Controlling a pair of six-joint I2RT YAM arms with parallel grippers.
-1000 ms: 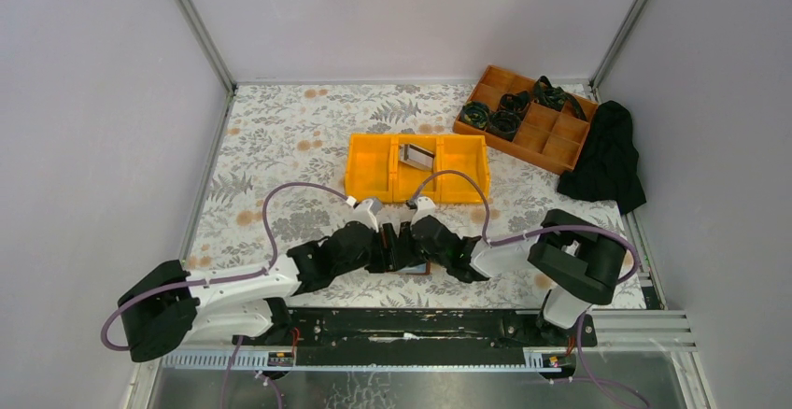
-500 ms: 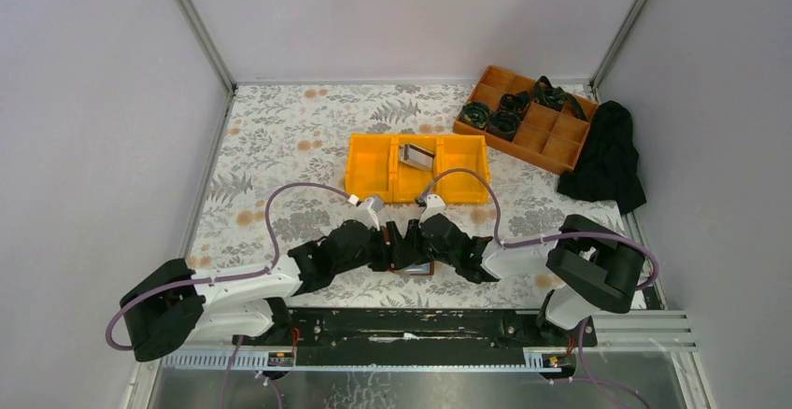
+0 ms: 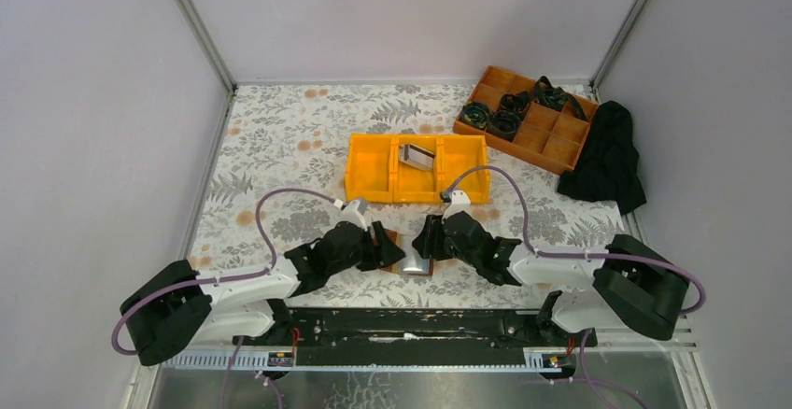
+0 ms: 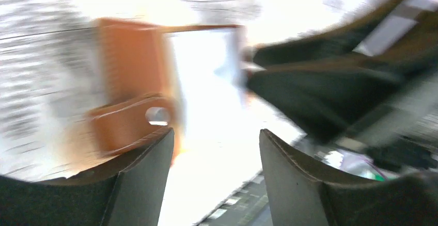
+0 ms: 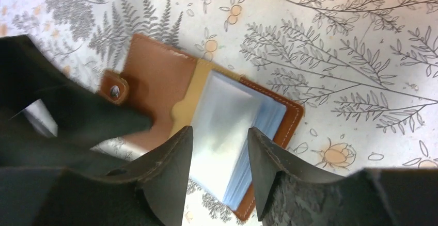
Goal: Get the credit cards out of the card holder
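Lying open on the desk [image 3: 299,138] near its front edge is the brown card holder [image 3: 412,261]; its left flap carries a snap tab, and its right half is a stack of clear sleeves [image 5: 230,117], pale silvery-blue; whether credit cards sit in those sleeves, cannot tell. Left fingers [image 4: 139,179] are spread wide with nothing between them; that wrist view is badly blurred, showing the brown flap and tab, the pale sleeves and the right arm's dark gripper beyond the gap. From the right wrist view the left arm's dark tip overlaps the holder's left flap by the snap; touching or just above, cannot tell. Right fingers [image 5: 170,174] are apart too, gripping nothing, poised over the sleeve side. From above, the two arms meet at the holder, left at its left edge, right at its far right corner. One credit card [image 3: 417,155], silvery with a dark stripe, leans in the middle compartment of the yellow bin [image 3: 369,171], further back on the desk. Wooden tray [image 3: 551,143] with black coiled items sits at the back right; black cloth [image 3: 607,157] is beside it.
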